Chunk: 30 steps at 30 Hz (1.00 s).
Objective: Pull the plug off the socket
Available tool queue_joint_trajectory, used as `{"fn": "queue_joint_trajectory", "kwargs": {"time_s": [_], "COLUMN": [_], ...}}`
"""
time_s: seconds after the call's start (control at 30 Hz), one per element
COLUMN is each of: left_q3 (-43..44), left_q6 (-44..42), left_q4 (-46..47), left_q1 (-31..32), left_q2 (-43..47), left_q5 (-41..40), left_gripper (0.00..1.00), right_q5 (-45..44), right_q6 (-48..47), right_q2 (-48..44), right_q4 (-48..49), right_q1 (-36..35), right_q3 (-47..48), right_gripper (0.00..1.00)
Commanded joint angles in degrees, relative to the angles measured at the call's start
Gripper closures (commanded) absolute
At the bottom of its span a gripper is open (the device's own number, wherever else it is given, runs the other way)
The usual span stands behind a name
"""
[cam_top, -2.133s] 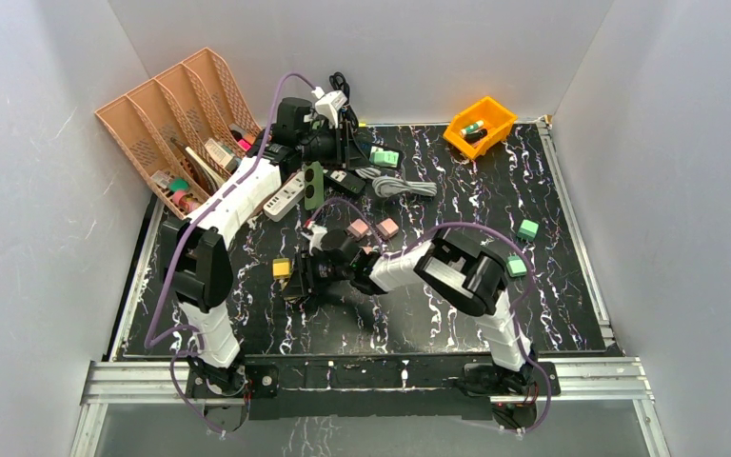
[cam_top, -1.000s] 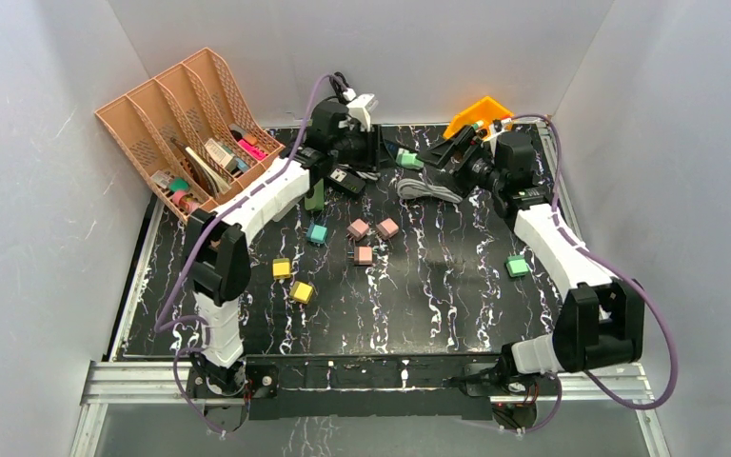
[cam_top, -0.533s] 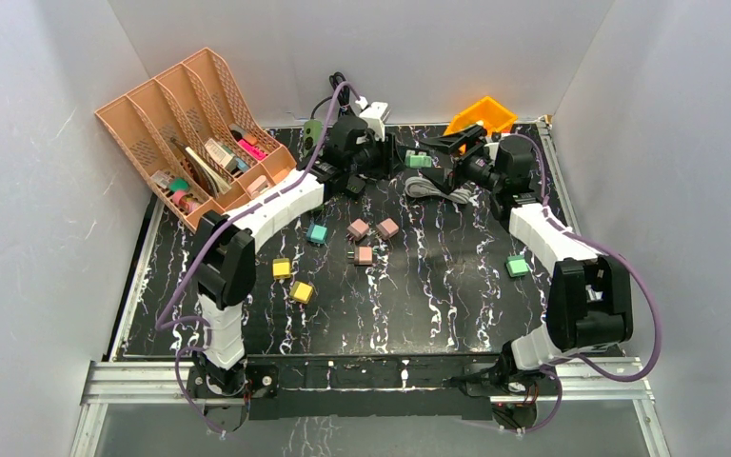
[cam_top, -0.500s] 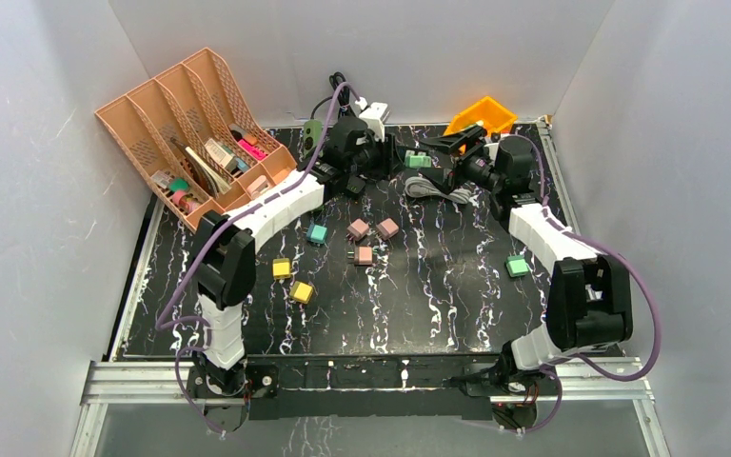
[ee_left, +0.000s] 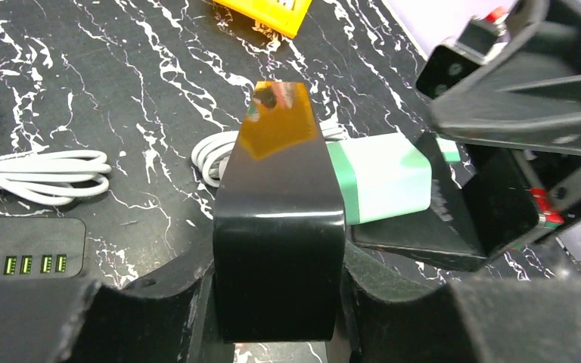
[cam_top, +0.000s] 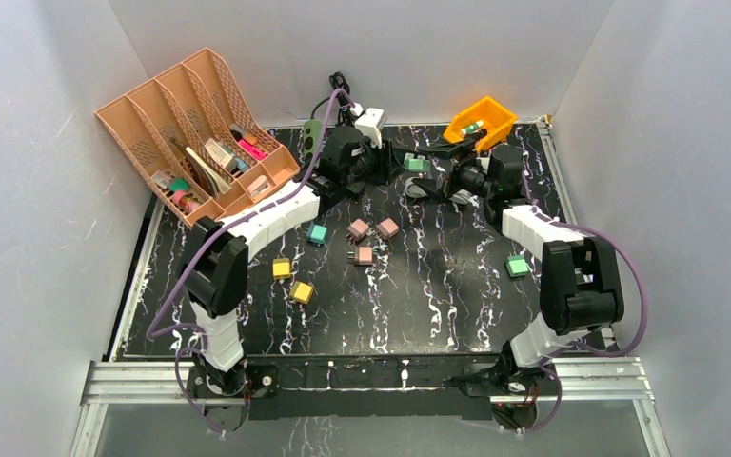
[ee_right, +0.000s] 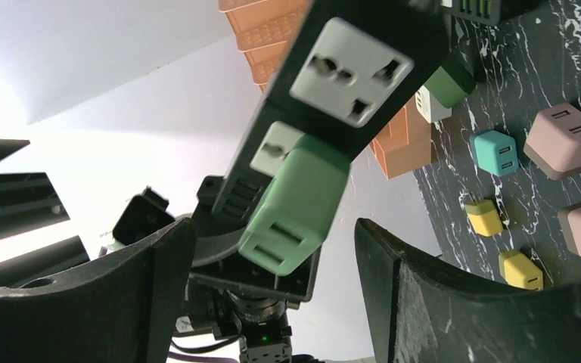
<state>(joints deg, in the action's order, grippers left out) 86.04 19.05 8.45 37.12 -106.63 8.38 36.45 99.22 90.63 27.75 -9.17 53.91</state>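
My left gripper (cam_top: pixel 369 162) is shut on a black socket strip (ee_left: pixel 280 242) and holds it off the table at the back middle. A mint-green plug (cam_top: pixel 417 165) sticks out of the strip's side toward the right arm; it also shows in the left wrist view (ee_left: pixel 382 178). My right gripper (cam_top: pixel 441 176) is open, and its two fingers stand either side of the green plug (ee_right: pixel 295 204) without closing on it. The right wrist view shows the strip's white outlets (ee_right: pixel 348 72) above the plug. One right finger (ee_left: pixel 492 204) lies under the plug.
An orange file rack (cam_top: pixel 186 129) stands at back left and an orange bin (cam_top: pixel 481 119) at back right. A coiled white cable (cam_top: pixel 419 188) lies under the grippers. Small coloured charger cubes (cam_top: pixel 360 230) lie mid-table. A black USB strip (ee_left: pixel 26 253) lies left.
My right arm swung from the table's front middle to the back middle and closed in on the plug. My left gripper carried the socket strip rightward toward it.
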Motion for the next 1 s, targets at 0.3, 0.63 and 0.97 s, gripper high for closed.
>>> {"fn": "queue_joint_trajectory", "kwargs": {"time_s": [0.3,0.63,0.97], "left_q3": [-2.0,-1.1,0.0], "left_q6": [-3.1,-4.1,-4.1], "left_q4": [8.9,8.0,5.3], "left_q1": [0.4,0.3,0.3], "left_q2": [6.4,5.8,5.0], "left_q5": [1.3,-0.2,5.0], "left_gripper": [1.00,1.00,0.51], "right_q5": [1.9,5.8,6.3], "right_q6": [4.6,3.7,-27.5], "right_q2": [3.1,6.1,5.2], "right_q4": [6.1,12.5,-15.8], "right_q1": [0.0,-1.0,-1.0], "right_q3": [1.8,2.7,16.6], "right_gripper": [0.49,1.00,1.00]}}
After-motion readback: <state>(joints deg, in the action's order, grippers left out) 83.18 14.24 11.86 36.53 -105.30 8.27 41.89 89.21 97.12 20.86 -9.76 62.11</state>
